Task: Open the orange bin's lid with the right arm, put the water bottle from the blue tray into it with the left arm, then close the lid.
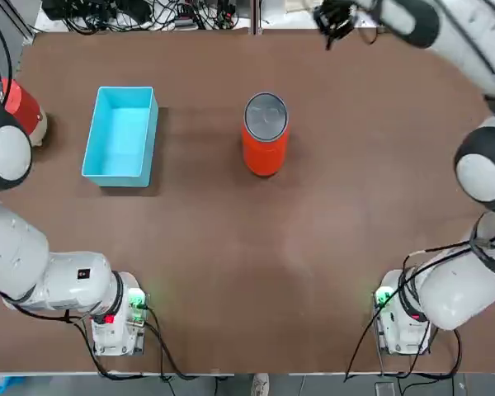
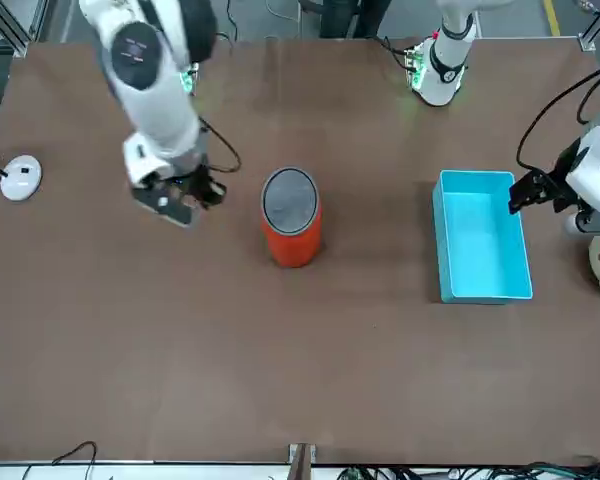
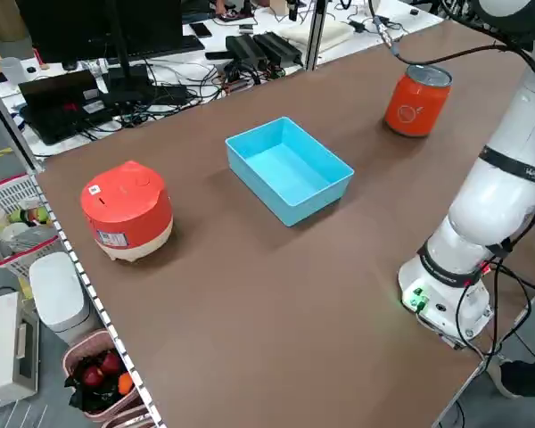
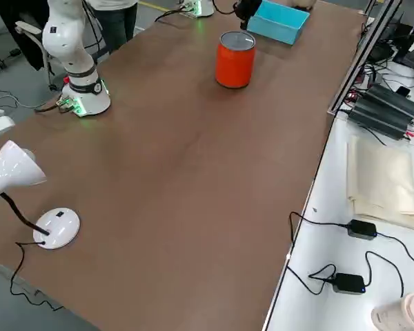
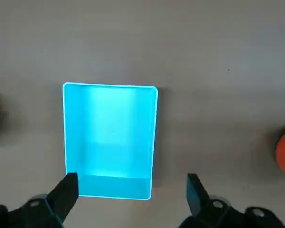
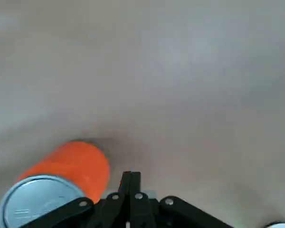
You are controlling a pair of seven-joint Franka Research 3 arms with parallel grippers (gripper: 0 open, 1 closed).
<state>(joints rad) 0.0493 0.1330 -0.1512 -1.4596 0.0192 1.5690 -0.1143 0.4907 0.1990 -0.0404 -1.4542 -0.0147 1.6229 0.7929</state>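
Surface finishes at your workstation

You see a matt brown table top (image 1: 231, 247), a smooth light-blue plastic rectangular tray (image 1: 99, 132), a glossy orange cylindrical bin (image 1: 264, 157) with brushed grey metallic round lid (image 1: 266, 113), and glossy white arm shells (image 1: 16, 256).

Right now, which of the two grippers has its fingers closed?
The right gripper, off to the side of the orange bin, has its fingers pressed together on nothing; the left gripper, above the blue tray, is open.

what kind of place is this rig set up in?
Looks like a robotics lab or workshop. Two robot arms are bolted to a brown table, a side bench holds monitors and cabling, and power bricks and cables lie along the same bench.
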